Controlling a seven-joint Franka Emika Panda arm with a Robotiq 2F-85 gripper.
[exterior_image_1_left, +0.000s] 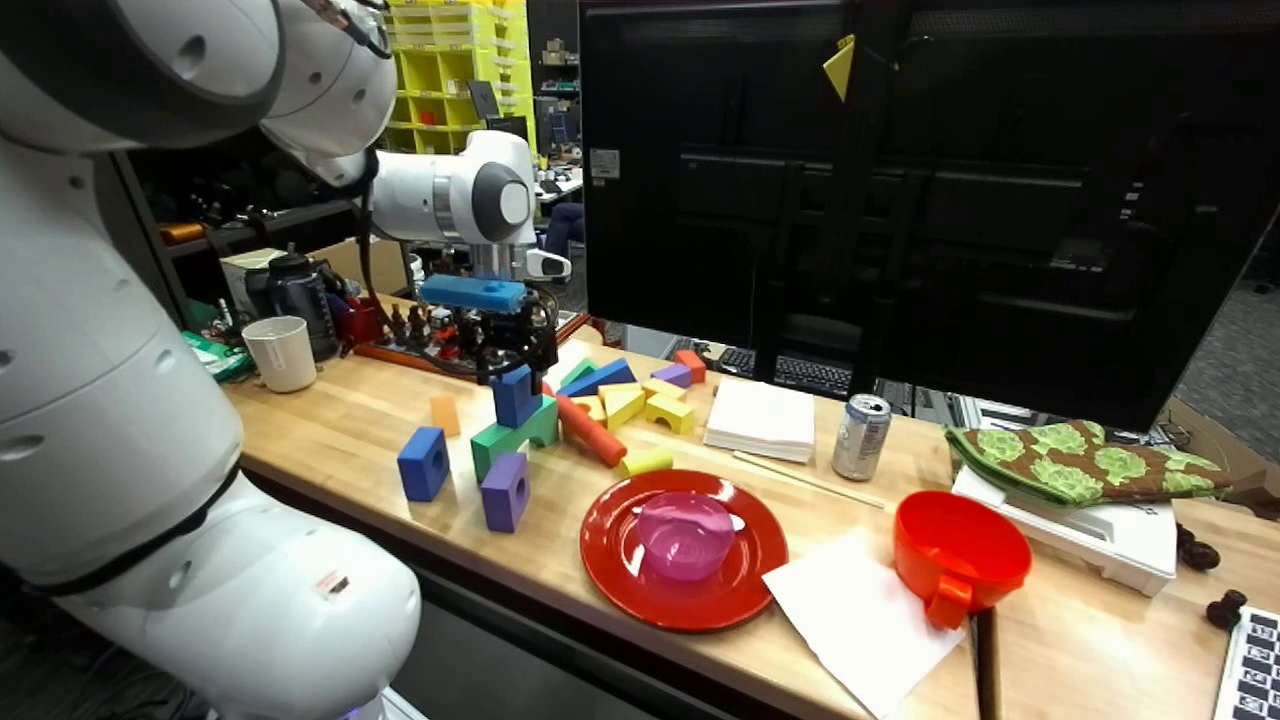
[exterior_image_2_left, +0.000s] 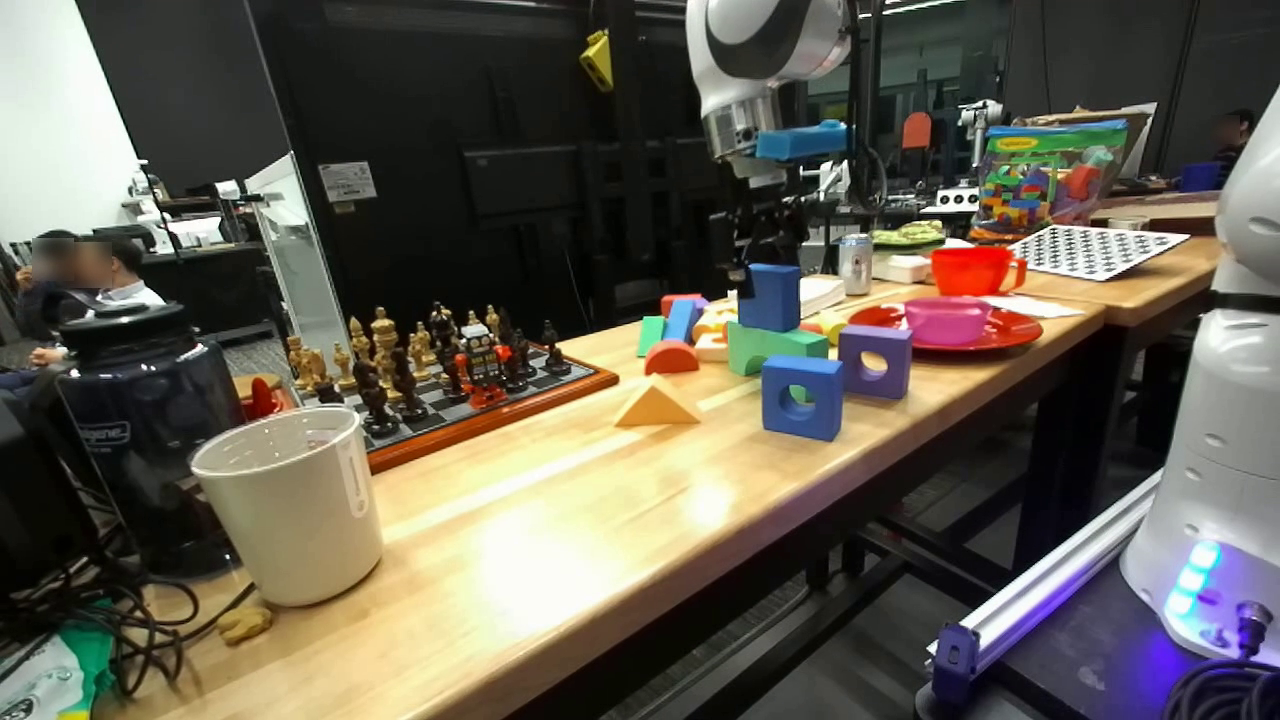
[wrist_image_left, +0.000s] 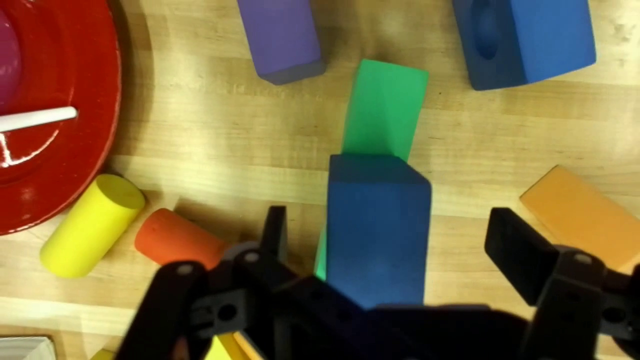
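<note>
Spread wide at the claw (wrist_image_left: 387, 220), astride one blue block (wrist_image_left: 377, 245) and touching neither side, with that block atop one green bridge (wrist_image_left: 385, 110). Near the bridge: one purple block (wrist_image_left: 282, 40), one holed blue block (wrist_image_left: 545, 42), one orange triangle (wrist_image_left: 582, 212), one red cylinder (wrist_image_left: 177, 237), one yellow cylinder (wrist_image_left: 90, 227).

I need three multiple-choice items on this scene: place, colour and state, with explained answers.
1. Where is the pink bowl?
A) In the red cup
B) On the red plate
C) On the chessboard

2. Which colour is the block under the upper blue block?
A) Yellow
B) Red
C) Green

3. What state is the gripper in?
A) Open
B) Shut on a block
C) Shut, empty

1 B: both exterior views show it.
2 C: a green block supports it.
3 A: the wrist view shows gaps on both sides of the upper blue block.
</note>
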